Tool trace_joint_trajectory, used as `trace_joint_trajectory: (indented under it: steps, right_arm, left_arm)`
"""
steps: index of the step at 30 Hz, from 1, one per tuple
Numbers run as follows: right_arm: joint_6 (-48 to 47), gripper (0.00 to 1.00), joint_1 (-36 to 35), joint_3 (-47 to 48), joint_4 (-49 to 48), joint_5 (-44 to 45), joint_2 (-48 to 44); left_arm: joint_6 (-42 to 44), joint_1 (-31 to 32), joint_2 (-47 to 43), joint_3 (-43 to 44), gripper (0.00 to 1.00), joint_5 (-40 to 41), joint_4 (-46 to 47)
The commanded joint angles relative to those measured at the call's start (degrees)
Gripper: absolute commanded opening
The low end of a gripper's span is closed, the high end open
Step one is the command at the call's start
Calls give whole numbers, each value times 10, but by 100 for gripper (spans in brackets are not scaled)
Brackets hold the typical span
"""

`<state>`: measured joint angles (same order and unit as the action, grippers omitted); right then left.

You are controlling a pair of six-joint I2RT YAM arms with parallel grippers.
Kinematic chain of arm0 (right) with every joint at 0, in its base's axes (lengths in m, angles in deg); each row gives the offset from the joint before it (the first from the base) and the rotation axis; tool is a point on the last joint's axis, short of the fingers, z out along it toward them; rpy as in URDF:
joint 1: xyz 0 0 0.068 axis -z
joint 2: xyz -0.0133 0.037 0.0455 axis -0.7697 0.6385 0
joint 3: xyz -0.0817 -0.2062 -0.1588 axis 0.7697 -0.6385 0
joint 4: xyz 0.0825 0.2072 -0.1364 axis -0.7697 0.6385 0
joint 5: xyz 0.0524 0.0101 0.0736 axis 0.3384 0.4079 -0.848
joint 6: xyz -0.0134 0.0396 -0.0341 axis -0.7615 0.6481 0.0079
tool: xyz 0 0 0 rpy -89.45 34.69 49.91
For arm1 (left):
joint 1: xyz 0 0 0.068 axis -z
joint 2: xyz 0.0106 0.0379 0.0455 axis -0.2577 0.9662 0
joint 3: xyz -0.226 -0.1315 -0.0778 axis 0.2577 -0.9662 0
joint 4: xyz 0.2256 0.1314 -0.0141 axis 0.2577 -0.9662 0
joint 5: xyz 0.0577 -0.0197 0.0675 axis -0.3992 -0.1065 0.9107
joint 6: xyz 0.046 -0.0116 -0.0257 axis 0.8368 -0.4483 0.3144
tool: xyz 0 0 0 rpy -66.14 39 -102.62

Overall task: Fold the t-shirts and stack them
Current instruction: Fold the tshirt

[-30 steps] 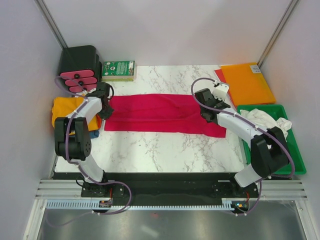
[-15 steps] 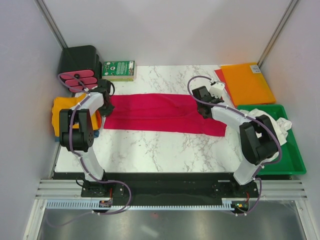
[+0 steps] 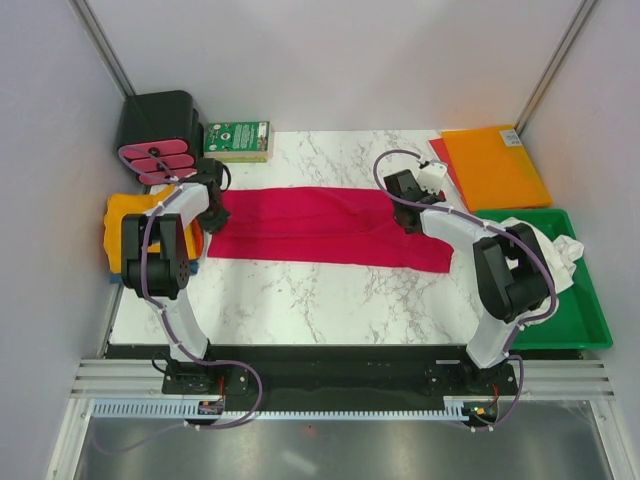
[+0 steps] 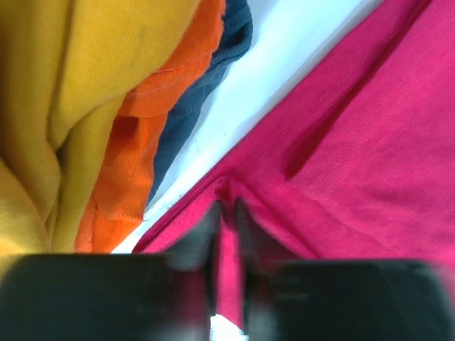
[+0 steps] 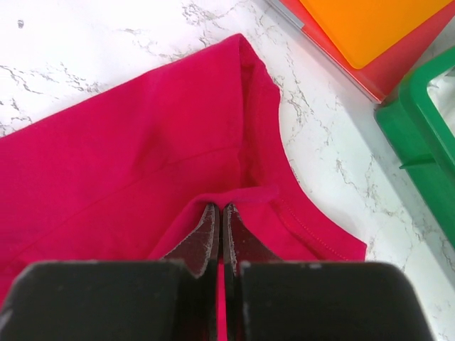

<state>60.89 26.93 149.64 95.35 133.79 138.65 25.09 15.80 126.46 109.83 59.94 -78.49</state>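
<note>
T-shirt (image 3: 320,228) between pile (image 3: 124,226) and tray (image 3: 580,320)

We see a white desk (image 3: 320,300) veined in grey marble. Plain, pale lilac-grey walls (image 3: 330,60) box it in behind and along both its sides, with a slim left post (image 3: 105,50) slanting up from the desk's far left corner and a matching right post (image 3: 555,60) from its far right corner. Along the desk's near edge runs a black strip (image 3: 330,362), then a ribbed aluminium rail (image 3: 330,385) and a dull grey metal sheet (image 3: 330,450), all under soft, even light that casts only faint shadows on the desk.
</note>
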Motion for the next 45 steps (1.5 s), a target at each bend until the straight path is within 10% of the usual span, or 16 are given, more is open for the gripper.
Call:
trace_joint_trajectory:
  steps: [1,5,14,17,21,45]
  right_arm:
    - [-19,0,2,19,-30,-1,-44]
    - [-39,21,1,32,-31,-20,-37]
    - [-57,77,-25,6,-29,20,-100]
    - [-52,72,-51,-19,-18,15,-139]
    - [-14,0,-60,-83,-10,-15,-171]
    - [26,0,-64,-119,-5,-113,-34]
  left_arm:
    - [-21,3,-40,28,32,29,13]
    - [-20,7,-56,33,70,42,12]
    - [-33,30,-102,7,81,45,4]
    - [-35,55,-128,-17,76,27,3]
    - [-38,98,-137,-47,70,9,7]
    - [-54,142,-15,-69,65,-65,21]
